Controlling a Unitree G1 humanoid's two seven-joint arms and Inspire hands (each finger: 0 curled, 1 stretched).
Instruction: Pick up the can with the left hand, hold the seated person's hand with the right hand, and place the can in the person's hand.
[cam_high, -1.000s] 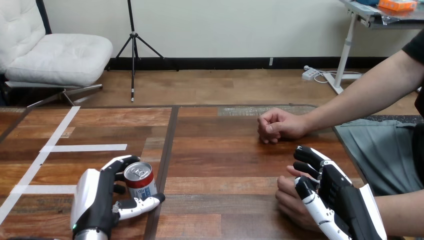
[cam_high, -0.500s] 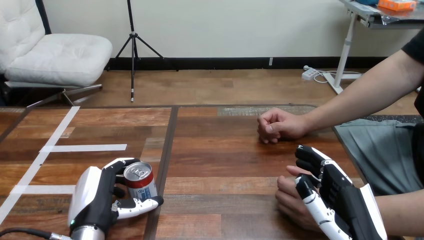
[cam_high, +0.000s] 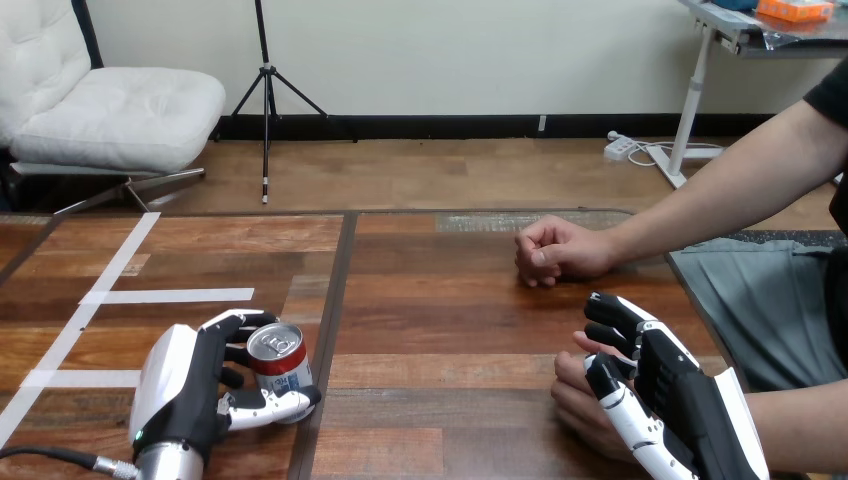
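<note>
A red, white and blue can (cam_high: 281, 362) stands upright on the wooden table (cam_high: 440, 320), near its front left. My left hand (cam_high: 183, 389) is shut on the can, with fingers (cam_high: 236, 321) curled behind it and the thumb (cam_high: 266, 405) pressed across its front. At the front right my right hand (cam_high: 672, 397) lies over the person's near hand (cam_high: 578, 398). Its fingers (cam_high: 612, 314) and thumb (cam_high: 618, 408) are mostly open, not clasping that hand.
The person's other hand (cam_high: 555, 250) rests as a loose fist on the table at the far right, its forearm running off to the right. White tape strips (cam_high: 170, 295) mark the table's left part. A dark seam (cam_high: 338, 300) splits the tabletop.
My left hand has drawn slightly to the left and its thumb has closed tighter on the can, which stays on the table. My right hand has barely moved.
</note>
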